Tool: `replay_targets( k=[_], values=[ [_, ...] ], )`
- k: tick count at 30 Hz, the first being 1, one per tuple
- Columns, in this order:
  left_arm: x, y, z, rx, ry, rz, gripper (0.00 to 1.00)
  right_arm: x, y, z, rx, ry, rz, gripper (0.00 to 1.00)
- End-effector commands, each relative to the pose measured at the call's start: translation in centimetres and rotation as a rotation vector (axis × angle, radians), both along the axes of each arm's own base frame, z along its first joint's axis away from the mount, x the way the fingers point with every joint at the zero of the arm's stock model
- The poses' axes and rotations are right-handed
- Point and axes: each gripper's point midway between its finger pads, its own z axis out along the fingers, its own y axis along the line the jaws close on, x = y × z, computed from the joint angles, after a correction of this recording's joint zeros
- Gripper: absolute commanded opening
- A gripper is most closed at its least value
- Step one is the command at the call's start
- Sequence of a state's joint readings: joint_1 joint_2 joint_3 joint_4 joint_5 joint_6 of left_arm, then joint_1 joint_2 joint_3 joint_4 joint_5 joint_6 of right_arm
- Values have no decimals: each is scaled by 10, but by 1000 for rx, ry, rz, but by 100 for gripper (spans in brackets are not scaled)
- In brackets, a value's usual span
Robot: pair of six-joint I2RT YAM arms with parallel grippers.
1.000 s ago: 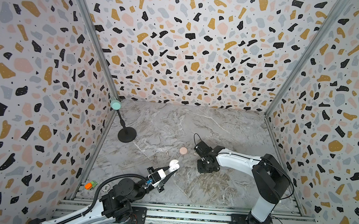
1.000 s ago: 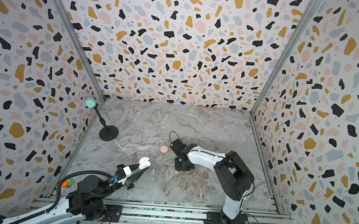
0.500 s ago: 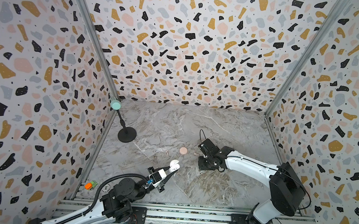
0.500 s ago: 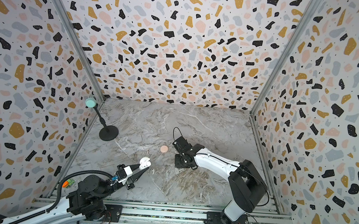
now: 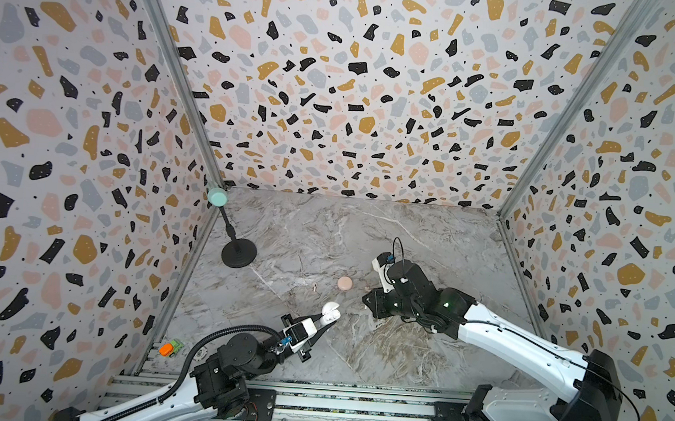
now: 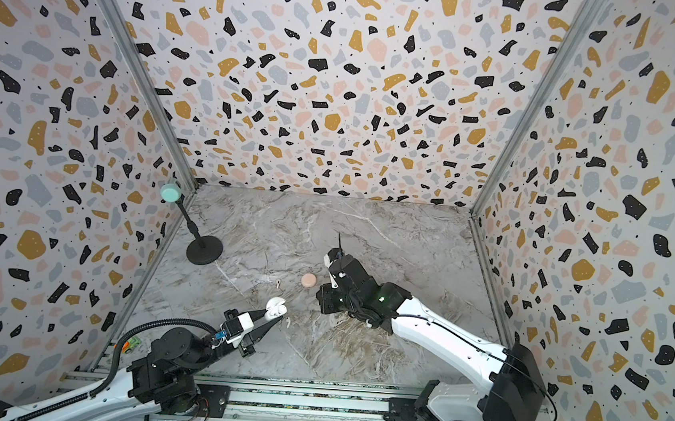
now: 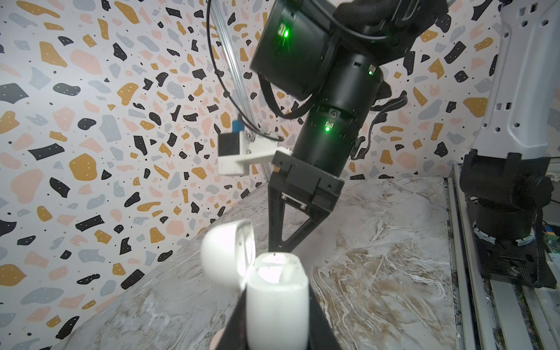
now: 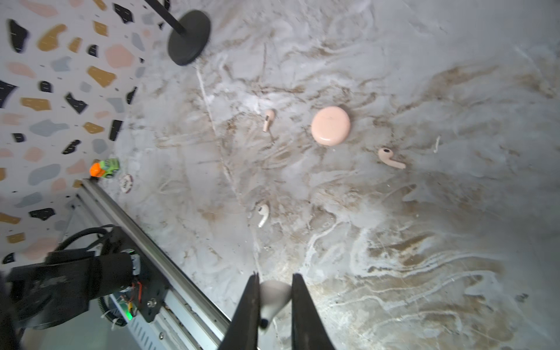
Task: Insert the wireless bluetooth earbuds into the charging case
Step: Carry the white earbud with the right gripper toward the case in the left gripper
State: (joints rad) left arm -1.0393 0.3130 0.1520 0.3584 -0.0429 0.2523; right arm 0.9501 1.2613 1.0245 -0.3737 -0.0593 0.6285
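White links point(image 5: 524, 348), black joints point(image 5: 588, 402), tapered black right claw point(image 7: 276, 247)

white case point(image 7: 277, 303): lower centre, blurred; base cut off by bottom edge; inside lost in glare.
held white earbud point(image 8: 272, 298): bottom centre, blurred; sides hidden behind right gripper point(image 8: 275, 275) fingers.
pink earbud point(image 5: 314, 287): mid-frame speck, shape unreadable.

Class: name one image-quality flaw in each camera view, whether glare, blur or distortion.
Left wrist view: the open white case, close to the lens, is soft and blown out inside. Right wrist view: the nearest white earbud is blurred, the pink case sharper. Both top views: wide-angle, the walls splay outward.
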Motion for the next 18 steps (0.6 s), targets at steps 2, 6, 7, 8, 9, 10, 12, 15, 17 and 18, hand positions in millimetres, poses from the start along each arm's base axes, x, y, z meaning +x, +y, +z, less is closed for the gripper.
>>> replay_targets(
  k=[2, 6, 7, 8, 9, 10, 12, 15, 17, 18],
  values=[
    [-3, -1, 7, -21, -26, -11, 0, -13, 11, 43, 109, -115, 61, 0],
    [-3, -2, 5, -18, -23, -13, 0, -27, 19, 68, 177, -180, 103, 0],
    [-3, -2, 5, -15, -20, -16, 0, -30, 21, 73, 190, -196, 111, 0],
    [-3, -3, 5, -15, -20, -18, 0, -32, 22, 78, 202, -212, 116, 0],
    [-3, -3, 5, -15, -19, -20, 0, -35, 23, 82, 212, -226, 119, 0],
    [-3, -3, 5, -15, -17, -20, 0, -37, 24, 86, 225, -241, 125, 0],
    [-2, -2, 6, -25, -11, -15, 0, -42, 26, 94, 245, -267, 131, 0],
    [-1, 0, 8, -47, 6, -4, 0, -50, 28, 105, 284, -303, 139, 0],
    [0, -1, 8, -53, 18, -6, 0, -55, 30, 111, 315, -323, 146, 0],
    [0, -1, 9, -61, 25, -7, 0, -56, 30, 113, 326, -331, 144, 0]
  ],
)
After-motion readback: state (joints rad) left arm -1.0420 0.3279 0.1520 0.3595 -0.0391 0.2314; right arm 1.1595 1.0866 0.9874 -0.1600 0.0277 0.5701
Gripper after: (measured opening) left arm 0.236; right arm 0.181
